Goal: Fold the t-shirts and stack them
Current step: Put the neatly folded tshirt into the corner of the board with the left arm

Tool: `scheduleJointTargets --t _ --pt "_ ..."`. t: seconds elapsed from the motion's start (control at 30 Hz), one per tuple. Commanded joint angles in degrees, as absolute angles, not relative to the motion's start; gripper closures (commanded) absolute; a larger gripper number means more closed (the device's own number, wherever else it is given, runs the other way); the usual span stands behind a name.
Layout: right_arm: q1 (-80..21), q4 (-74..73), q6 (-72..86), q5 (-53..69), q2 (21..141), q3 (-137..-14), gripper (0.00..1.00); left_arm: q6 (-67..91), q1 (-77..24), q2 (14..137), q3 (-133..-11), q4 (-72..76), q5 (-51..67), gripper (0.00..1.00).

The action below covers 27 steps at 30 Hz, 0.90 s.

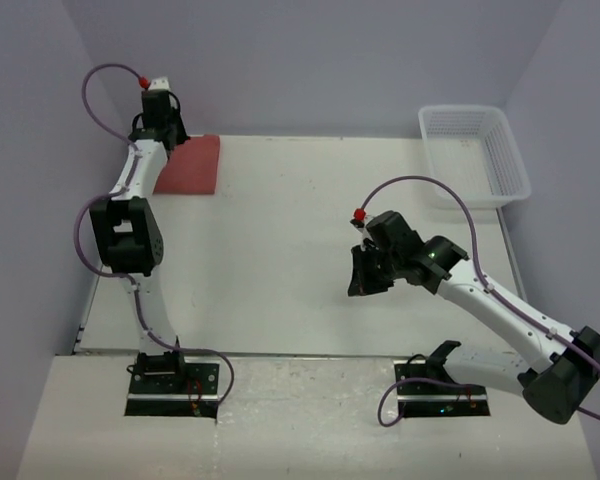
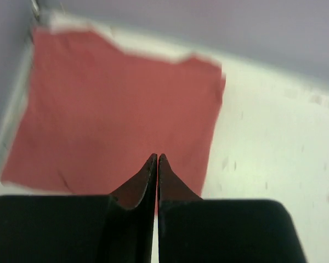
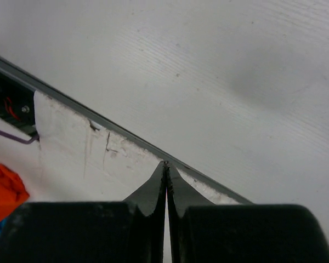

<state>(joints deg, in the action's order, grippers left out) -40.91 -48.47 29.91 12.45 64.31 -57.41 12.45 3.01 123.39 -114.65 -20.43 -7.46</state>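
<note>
A brick-red t-shirt (image 1: 192, 165) lies folded into a flat rectangle at the table's far left corner, close to the wall. In the left wrist view the t-shirt (image 2: 115, 104) fills the upper left. My left gripper (image 2: 156, 158) hangs over its near edge, jaws shut with nothing between them. From above, the left gripper (image 1: 167, 132) sits at the shirt's left side. My right gripper (image 1: 365, 275) hovers above the table right of centre, far from the shirt. In its own view the right gripper (image 3: 165, 164) is shut and empty over the table's edge strip.
A white mesh basket (image 1: 515, 160) stands at the far right corner. The left arm's elbow (image 1: 126, 235) rises over the table's left edge. An orange object (image 3: 3, 192) shows at the lower left of the right wrist view, off the table.
</note>
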Motion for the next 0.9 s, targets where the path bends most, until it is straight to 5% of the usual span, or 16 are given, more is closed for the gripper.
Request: scheduleJointTargets --t 0.0,0.1,0.13,0.2,0.23,0.27,0.53,0.87 --pt "-41.1 -50.0 28.8 3.4 62.8 -59.2 1.00 19.5 0.6 110.3 -100.8 -16.1 -1.6 1.00" --pt "-41.0 -46.4 28.4 3.0 60.5 -58.8 1.00 19.8 -1.9 103.5 -91.3 -14.8 -1.0 1.00" --pt "-41.0 -45.4 28.7 2.6 59.9 -58.8 0.91 19.6 -2.3 101.6 -86.4 -14.3 -1.0 1.00" --pt "-41.0 -43.8 29.7 2.0 59.3 -58.9 0.57 19.3 -3.0 94.7 -80.9 -12.1 -1.7 0.62" --pt "-41.0 -43.1 29.9 0.9 59.3 -59.0 0.02 18.6 -3.2 92.4 -75.8 -10.6 -2.5 0.17" --pt "-41.0 -41.4 29.4 0.5 59.7 -58.6 0.01 17.8 -3.6 87.7 -71.2 -9.8 -2.8 0.00" --pt "-41.0 -35.3 25.1 -13.7 62.5 -60.0 0.01 11.5 -3.7 71.0 -61.9 -11.2 -2.1 0.00" --pt "-37.6 -29.3 22.1 -9.1 68.4 -63.1 0.01 12.5 -3.7 61.5 -57.8 -11.8 -7.2 0.00"
